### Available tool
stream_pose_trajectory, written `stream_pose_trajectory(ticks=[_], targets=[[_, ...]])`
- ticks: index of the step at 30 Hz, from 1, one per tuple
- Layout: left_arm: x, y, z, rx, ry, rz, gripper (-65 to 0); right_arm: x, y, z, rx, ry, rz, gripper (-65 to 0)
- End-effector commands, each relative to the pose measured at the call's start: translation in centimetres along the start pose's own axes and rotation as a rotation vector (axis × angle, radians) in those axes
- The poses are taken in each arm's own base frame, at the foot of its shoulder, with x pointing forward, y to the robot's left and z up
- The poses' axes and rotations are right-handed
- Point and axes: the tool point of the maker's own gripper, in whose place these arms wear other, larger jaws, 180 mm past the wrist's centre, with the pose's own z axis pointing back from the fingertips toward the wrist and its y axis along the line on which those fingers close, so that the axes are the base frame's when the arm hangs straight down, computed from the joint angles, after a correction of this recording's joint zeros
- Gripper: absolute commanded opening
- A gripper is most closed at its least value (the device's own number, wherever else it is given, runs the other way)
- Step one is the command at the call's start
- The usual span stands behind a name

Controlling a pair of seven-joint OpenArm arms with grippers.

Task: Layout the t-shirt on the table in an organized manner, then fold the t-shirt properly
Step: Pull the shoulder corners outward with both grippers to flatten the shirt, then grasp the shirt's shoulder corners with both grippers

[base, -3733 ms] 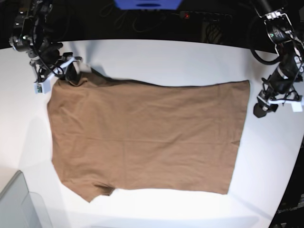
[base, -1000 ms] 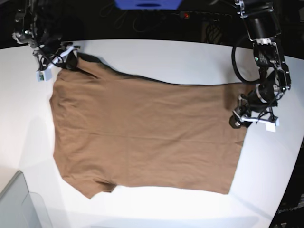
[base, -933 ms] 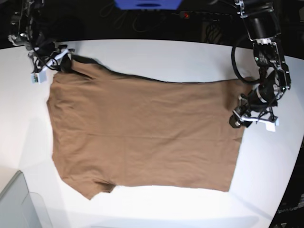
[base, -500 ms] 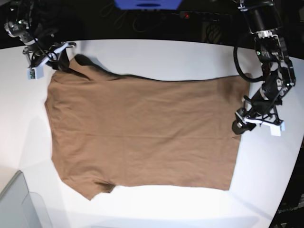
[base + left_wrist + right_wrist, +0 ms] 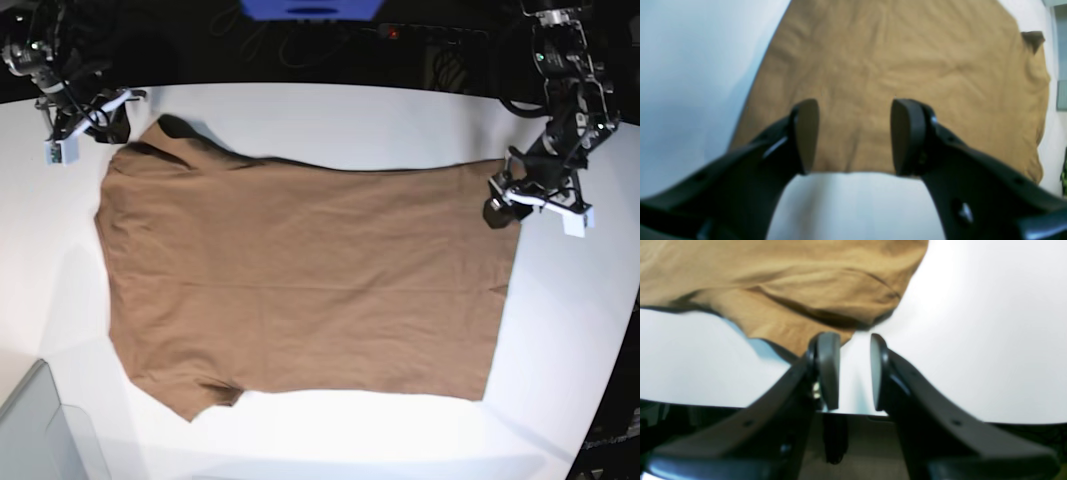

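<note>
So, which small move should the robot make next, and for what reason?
Probably the left gripper should come down and close on the t-shirt hem. Its jaws stand open with the hem edge between them, holding nothing. The right gripper is open too, beside the bunched sleeve, so the shirt lies free on the table.

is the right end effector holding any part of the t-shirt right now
No. In the right wrist view the right end effector has only bare white table showing in the gap, and the t-shirt edge lies just beyond its fingertips.

Robot lab: white worktable point(image 5: 330, 120), cabling.
</note>
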Motion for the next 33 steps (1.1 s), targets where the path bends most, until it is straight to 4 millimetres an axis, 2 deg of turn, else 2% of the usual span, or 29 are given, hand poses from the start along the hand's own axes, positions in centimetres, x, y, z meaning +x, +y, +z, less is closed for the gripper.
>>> stream_pose_trajectory(ticks=[1,7,10,15,18,21,27,30,33], targets=[[1.3,0.3,0.8,0.002,-0.046,-0.003,-31.1,0.9,0.0,0.3,0.002,-0.033,0.011,-48.5],[1.7,3.3,2.1,0.073,-0.082,0.057,-30.9,1.8,0.6,-0.1,0.020,-0.052,0.015,-48.3],[2.1,4.1,2.6,0.090,-0.098,0.068,-30.8,1.9,0.6,-0.1,0.020,-0.055,0.016,-48.2],[2.0,3.5,2.7,0.052,-0.093,0.007,-30.6,1.9,1.0,-0.2,0.024,-0.066,-0.006,-48.1],[1.5,2.8,2.8,0.004,-0.081,-0.054,-27.2,1.8,1.1,-0.2,0.028,-0.065,-0.009,-44.4],[0.9,4.0,2.6,0.054,-0.060,-0.066,-25.0,1.8,1.1,-0.2,0.027,-0.064,-0.010,-41.5],[-0.7,6.4,2.4,0.202,-0.015,-0.165,-24.8,1.7,1.0,-0.2,0.025,-0.063,-0.010,-41.2],[-1.6,6.6,2.1,0.246,-0.002,-0.187,-24.8,1.7,1.0,-0.2,0.025,-0.063,-0.010,-41.3],[-2.3,5.2,0.8,0.239,0.023,-0.241,-24.8,1.8,1.1,-0.3,0.026,-0.064,-0.009,-41.3]])
